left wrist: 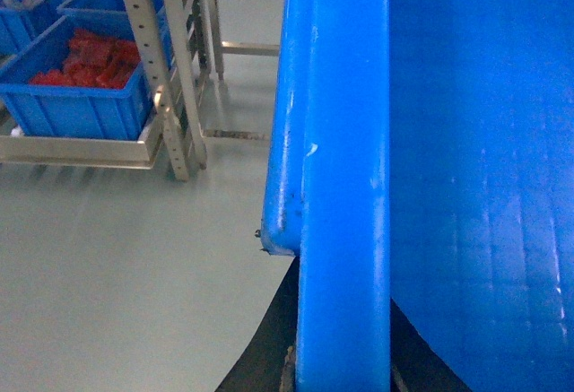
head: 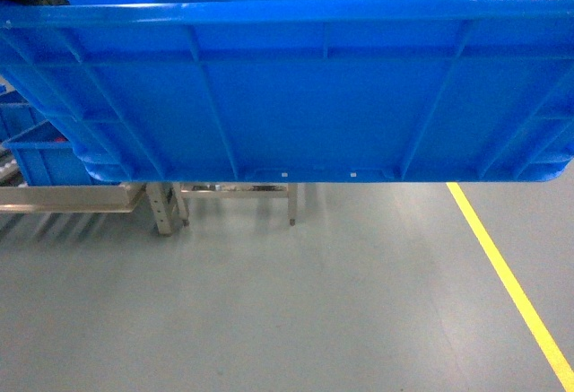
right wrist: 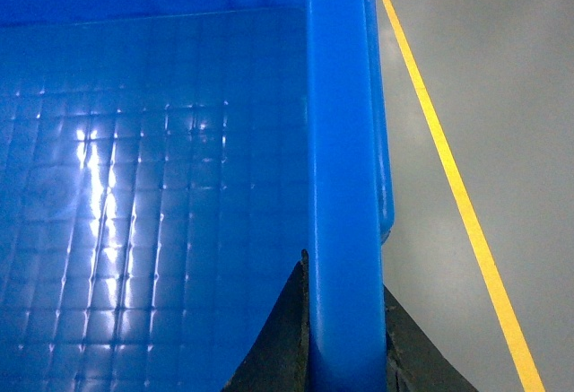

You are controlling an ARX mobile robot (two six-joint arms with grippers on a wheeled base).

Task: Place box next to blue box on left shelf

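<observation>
Beyond the box, left wrist and head show red parts — binned.

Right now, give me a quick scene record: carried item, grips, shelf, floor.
carried: box, open-topped, empty inside, held off the floor
left gripper: shut on box rim, a finger on each side of the wall
right gripper: shut on opposite rim, same way
left shelf: ahead-left, holds blue bin with red items
floor: grey, yellow line on the right
</observation>
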